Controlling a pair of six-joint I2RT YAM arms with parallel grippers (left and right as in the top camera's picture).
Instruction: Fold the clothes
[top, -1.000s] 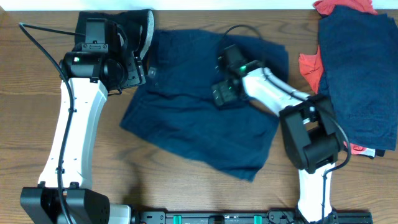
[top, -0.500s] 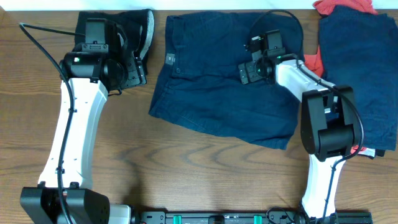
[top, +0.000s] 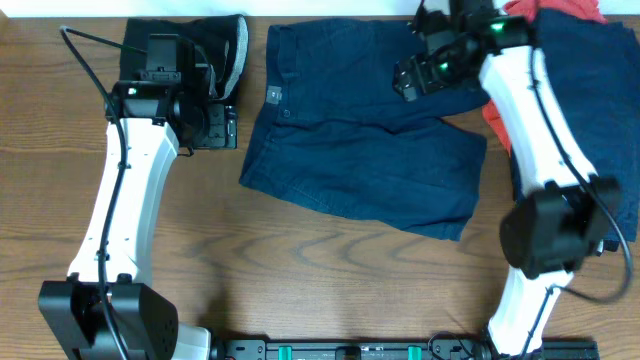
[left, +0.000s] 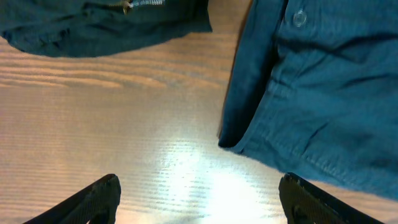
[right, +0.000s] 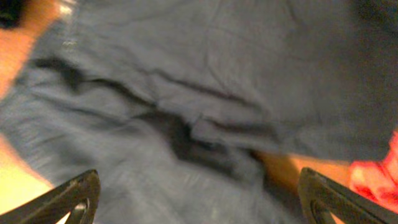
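Note:
The navy-blue shorts (top: 360, 140) lie spread flat in the middle of the table, waistband to the left. My left gripper (top: 216, 127) hovers open just left of the waistband; in the left wrist view (left: 199, 200) only bare wood lies between its fingers, with the shorts (left: 323, 93) to the right. My right gripper (top: 420, 78) stands open over the shorts' upper right corner and holds nothing; its view shows blurred navy cloth (right: 186, 93) beneath it (right: 200, 199).
A black piece with a grey band (top: 225, 40) lies at the back left, its edge (left: 93, 25) showing in the left wrist view. At the right sits a pile of navy cloth (top: 590, 100) over red-orange pieces (top: 495, 110), one (right: 379, 174) in the right wrist view.
The shorts were pulled to the right and spread flat. My right gripper then lifted away to their upper right corner. My left gripper shifted slightly and opened a little wider.

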